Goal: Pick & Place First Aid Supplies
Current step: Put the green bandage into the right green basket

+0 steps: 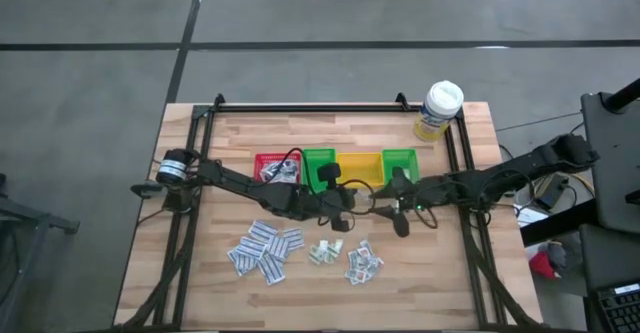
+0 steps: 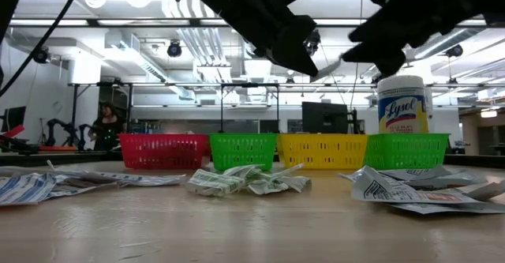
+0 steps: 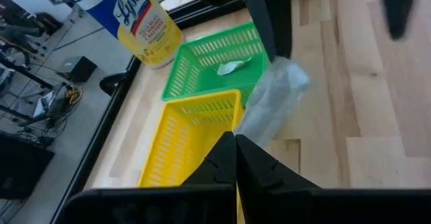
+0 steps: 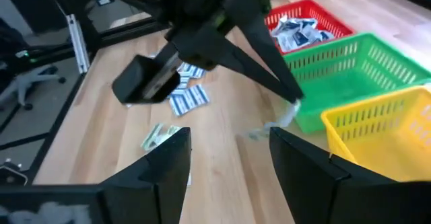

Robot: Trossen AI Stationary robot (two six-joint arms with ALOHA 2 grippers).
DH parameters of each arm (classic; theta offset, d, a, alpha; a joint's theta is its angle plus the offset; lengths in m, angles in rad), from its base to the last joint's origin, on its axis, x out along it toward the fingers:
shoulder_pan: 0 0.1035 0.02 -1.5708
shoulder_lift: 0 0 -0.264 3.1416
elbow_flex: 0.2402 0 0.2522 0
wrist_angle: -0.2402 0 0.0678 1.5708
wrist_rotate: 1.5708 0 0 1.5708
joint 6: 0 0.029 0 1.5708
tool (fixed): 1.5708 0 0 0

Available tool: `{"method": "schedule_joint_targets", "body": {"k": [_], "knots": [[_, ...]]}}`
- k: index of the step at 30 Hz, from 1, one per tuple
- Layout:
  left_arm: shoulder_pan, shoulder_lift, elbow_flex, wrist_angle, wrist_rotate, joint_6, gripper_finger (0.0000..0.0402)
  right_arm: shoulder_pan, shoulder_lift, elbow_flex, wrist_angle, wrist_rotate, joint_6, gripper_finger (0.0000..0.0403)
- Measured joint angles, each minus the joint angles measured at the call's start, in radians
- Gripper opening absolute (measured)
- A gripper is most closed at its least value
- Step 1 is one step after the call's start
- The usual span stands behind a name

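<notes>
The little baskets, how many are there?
4, in one row on the table: a red basket on the left, then a green basket, a yellow basket, and another green one on the right, nearest the Lysol bottle.

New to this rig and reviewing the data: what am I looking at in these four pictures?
It is a two-armed table robot, and each arm ends in a two-finger gripper. One picture looks straight down from overhead, one looks level across the table top, and the other two come from cameras on the arms' wrists.

On the wooden table are a row of small baskets: a red basket, a green basket, a yellow basket and a second green basket. A Lysol canister stands behind them. Three piles of loose packets lie in front.

The left gripper is shut on a small pale packet above the table, near the baskets. The right gripper faces it, open and empty.
</notes>
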Motion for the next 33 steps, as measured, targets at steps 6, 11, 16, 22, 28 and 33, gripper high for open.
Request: {"method": "schedule_joint_targets", "body": {"k": [6,11,16,22,28,33], "knots": [[-0.005,0.0,0.0,-0.027,-0.034,0.0,0.0,-0.009,0.095,0.116,-0.171,0.003,0.053,0.0198],[-0.015,0.0,-0.001,-0.039,-0.036,-0.005,0.0,-0.014,0.132,0.162,-0.245,0.026,0.067,0.0198],[-0.026,0.0,-0.001,-0.058,-0.036,-0.005,0.0,-0.014,0.132,0.164,-0.243,0.029,0.064,0.0199],[-0.035,-0.002,-0.001,-0.147,-0.037,-0.052,0.0,-0.013,0.152,0.162,-0.361,0.029,-0.009,0.0199],[-0.058,-0.039,-0.017,-0.191,-0.029,-0.075,0.0,-0.013,0.242,0.162,-0.425,0.053,-0.056,0.0198],[-0.067,-0.113,-0.083,-0.17,-0.002,-0.113,0.0,-0.013,0.343,0.162,-0.425,0.092,-0.063,0.0194]]}}
